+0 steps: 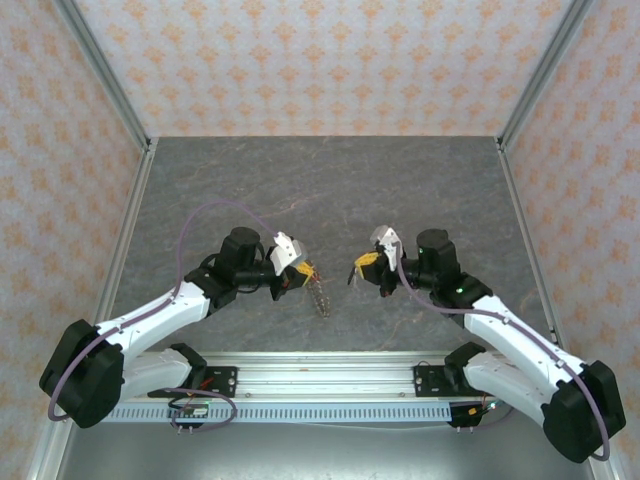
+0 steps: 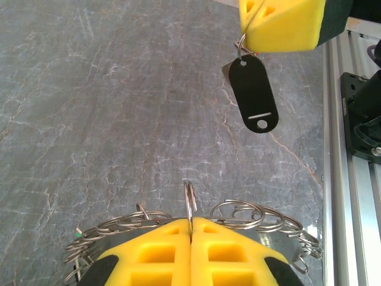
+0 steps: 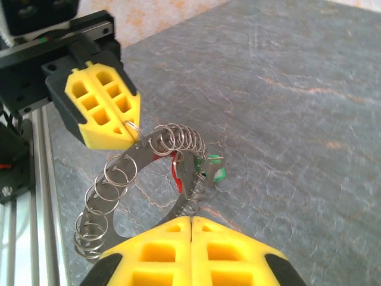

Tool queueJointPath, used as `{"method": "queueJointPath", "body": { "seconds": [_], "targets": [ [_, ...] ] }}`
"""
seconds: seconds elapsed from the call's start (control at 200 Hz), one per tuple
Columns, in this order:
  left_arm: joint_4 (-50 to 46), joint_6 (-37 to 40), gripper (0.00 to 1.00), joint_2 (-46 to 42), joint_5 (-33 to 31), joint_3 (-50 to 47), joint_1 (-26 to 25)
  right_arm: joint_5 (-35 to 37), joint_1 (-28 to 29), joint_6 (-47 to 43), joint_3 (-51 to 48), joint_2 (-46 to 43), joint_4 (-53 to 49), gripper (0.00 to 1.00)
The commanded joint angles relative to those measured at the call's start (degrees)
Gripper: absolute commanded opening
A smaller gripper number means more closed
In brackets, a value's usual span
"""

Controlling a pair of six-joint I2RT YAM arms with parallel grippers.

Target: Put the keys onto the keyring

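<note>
The left pincer (image 2: pixel 190 225) is closed tight, its yellow pads meeting on one small split ring (image 2: pixel 190 199) that stands upright between them. That ring belongs to the keyring (image 2: pixel 241 213), a flat metal band strung with many little wire loops. In the left wrist view the pads cover the middle of the band and the bottom edge cuts it off.

The right pincer (image 2: pixel 255 31) is also closed, pinching the tiny loop of a black key tag (image 2: pixel 253 89), which hangs free above the table and apart from the keyring. In the right wrist view that pincer's own pads hide the tag.

That view also shows a green key (image 3: pixel 213 170) and a red key (image 3: pixel 176 170) on the keyring, both partly masked by loops; how they attach is hard to make out.

From above, the keyring (image 1: pixel 319 295) dangles between the two pincers over a grey marbled table (image 1: pixel 330 180). Orange-patterned walls (image 1: pixel 320 60) enclose it, and an aluminium rail (image 1: pixel 320 385) runs along the near edge.
</note>
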Motion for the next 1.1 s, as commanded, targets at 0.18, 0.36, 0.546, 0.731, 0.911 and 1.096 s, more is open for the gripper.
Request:
{"method": "queueJointPath", "body": {
  "seconds": [0.18, 0.36, 0.546, 0.731, 0.911, 1.096],
  "targets": [
    [3.9, 0.3, 0.0, 1.2, 3.4, 2.0, -1.0, -5.1, 2.4, -10.2, 4.6, 6.0, 5.2, 0.0],
    [3.8, 0.7, 0.0, 3.0, 3.8, 3.6, -1.1, -8.2, 4.1, -10.9, 7.1, 10.9, 7.3, 0.0],
    [3.7, 1.0, 0.0, 4.2, 4.2, 4.1, -1.2, -11.8, 5.9, -11.2, 9.3, 15.9, 9.4, 0.0],
    [3.4, 1.4, 0.0, 4.0, 3.9, 3.9, -1.3, -15.6, 6.5, -10.7, 10.9, 19.1, 9.7, 0.0],
    [2.9, 1.7, 0.0, 4.0, 4.1, 4.0, -1.2, -15.8, 6.8, -10.3, 11.8, 20.5, 9.6, 0.0],
    [3.0, 1.7, 0.0, 3.8, 4.0, 4.2, -1.3, -15.5, 7.4, -10.2, 12.3, 21.7, 10.2, 0.0]
  ]
}}
